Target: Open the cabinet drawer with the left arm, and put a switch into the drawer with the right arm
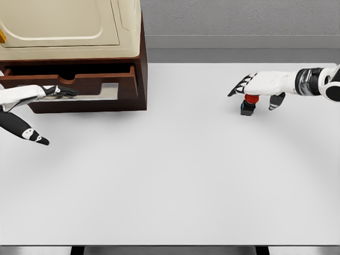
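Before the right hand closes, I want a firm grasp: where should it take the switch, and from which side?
Probably from above, fingers on opposite sides of the red top. The switch stands upright on the table, its dark base low, and the right hand hovers over it.

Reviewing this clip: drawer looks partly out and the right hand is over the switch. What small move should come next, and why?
Probably lower the right hand a little and close its fingers on the switch. The hand hovers just above it with fingers spread, nothing grasped. The left hand is at the drawer, which already stands partly pulled out of the cabinet.
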### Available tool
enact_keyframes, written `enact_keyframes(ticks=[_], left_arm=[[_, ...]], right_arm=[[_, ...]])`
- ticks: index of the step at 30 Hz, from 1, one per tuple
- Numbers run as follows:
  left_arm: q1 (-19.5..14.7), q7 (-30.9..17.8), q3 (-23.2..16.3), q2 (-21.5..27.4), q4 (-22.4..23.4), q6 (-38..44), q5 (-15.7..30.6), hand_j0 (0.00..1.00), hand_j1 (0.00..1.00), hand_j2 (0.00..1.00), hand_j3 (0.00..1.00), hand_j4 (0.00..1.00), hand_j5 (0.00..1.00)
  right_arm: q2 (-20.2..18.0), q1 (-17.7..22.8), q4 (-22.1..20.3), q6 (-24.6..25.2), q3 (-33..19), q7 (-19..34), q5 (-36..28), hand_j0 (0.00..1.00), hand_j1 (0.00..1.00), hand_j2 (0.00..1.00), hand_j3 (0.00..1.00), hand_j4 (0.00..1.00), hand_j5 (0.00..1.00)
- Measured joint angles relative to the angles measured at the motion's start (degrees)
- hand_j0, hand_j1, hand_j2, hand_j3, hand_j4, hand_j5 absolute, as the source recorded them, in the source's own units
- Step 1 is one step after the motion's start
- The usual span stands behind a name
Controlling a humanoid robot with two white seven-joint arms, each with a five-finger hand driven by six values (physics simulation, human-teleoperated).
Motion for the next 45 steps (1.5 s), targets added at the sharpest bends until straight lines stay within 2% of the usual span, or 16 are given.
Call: enact_keyframes(ticks=[14,20,29,38,45], left_arm=[[-0.18,0.02,0.06,1.39,0.32,-1.40,0.59,1.00,1.00,1.00,1.00,1.00,1.00],[-0.35,0.02,0.59,0.61,1.90,-1.45,-0.32,1.00,1.00,1.00,1.00,1.00,1.00],[-0.18,0.02,0.59,-1.02,3.78,-0.99,-2.58,1.00,1.00,1.00,1.00,1.00,1.00],[-0.18,0.02,0.59,-1.28,5.76,-0.89,-2.97,1.00,1.00,1.00,1.00,1.00,1.00],[-0.18,0.02,0.34,-1.31,5.65,-1.27,-2.76,1.00,1.00,1.00,1.00,1.00,1.00]], right_arm=[[-0.22,0.26,-0.15,0.00,0.04,0.00,0.07,1.00,1.00,1.00,1.00,1.00,1.00],[-0.24,0.26,-0.23,0.00,0.01,0.00,0.07,0.89,0.89,0.89,0.89,0.89,0.89],[-0.09,0.26,-0.35,0.00,0.26,0.00,0.08,0.88,0.88,0.88,0.88,0.88,0.88],[-0.06,0.26,-0.38,0.00,0.51,0.00,0.09,0.82,0.82,0.82,0.82,0.82,0.82],[-0.07,0.26,-0.32,0.00,0.52,0.00,0.06,0.83,0.83,0.83,0.83,0.83,0.83]])
